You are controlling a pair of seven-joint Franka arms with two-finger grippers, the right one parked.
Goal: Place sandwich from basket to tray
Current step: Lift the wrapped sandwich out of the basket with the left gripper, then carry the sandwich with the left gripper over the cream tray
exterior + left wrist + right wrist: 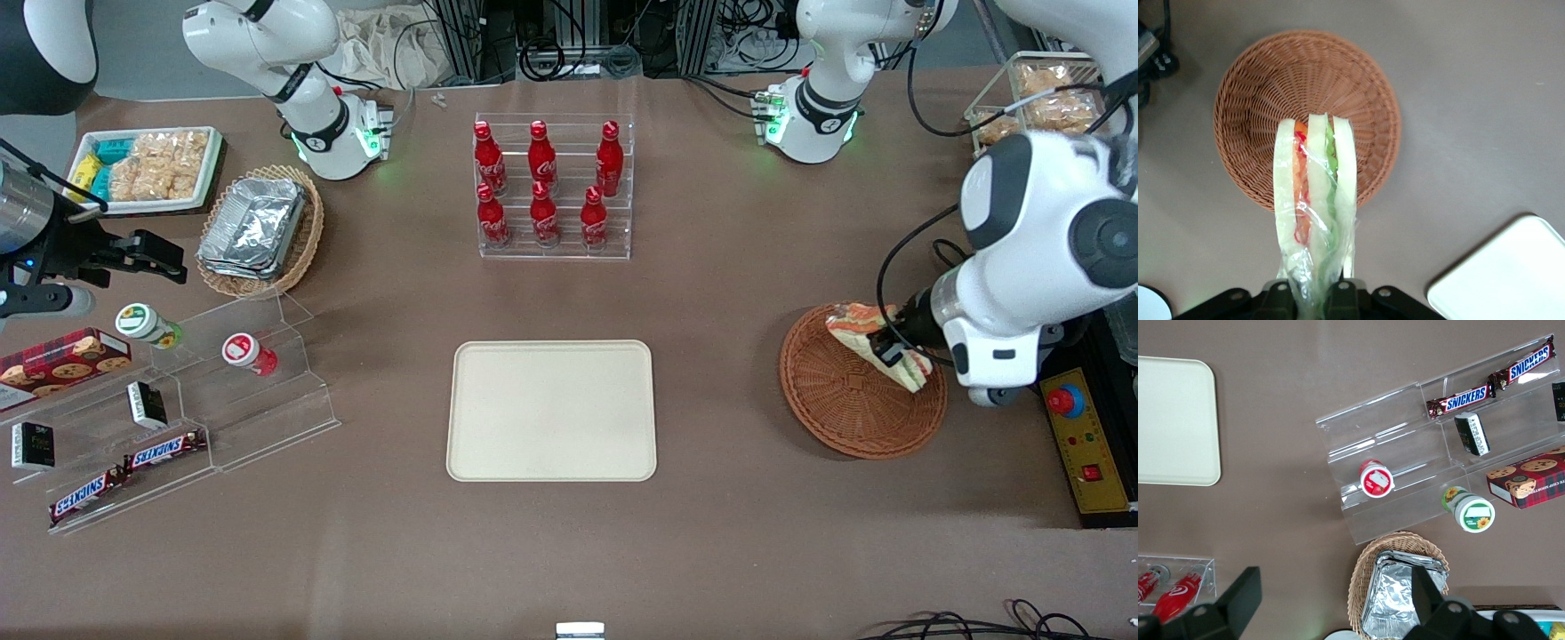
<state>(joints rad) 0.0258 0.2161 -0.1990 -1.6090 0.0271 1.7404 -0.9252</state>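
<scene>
The sandwich (876, 342), a wedge wrapped in clear film with white bread and orange-red and green layers, is held above the basket (849, 404) rather than lying in it. The gripper (892, 348) has its fingers (1279, 291) clamped on one end of the wedge, and in the wrist view the free end of the sandwich hangs over the woven bowl and its rim. The round reddish-brown basket sits on the brown desk (729, 533) toward the working arm's end, with nothing else visible inside it. The cream tray (551, 411) lies flat near the middle of the desk, well apart from the basket, with bare surface showing all over. Farther from the front camera than the tray stands a clear rack of red bottles (544, 187). Toward the parked arm's end are a tan wicker basket of foil trays (258, 229) and stepped clear shelves (231, 400) carrying small snacks.
</scene>
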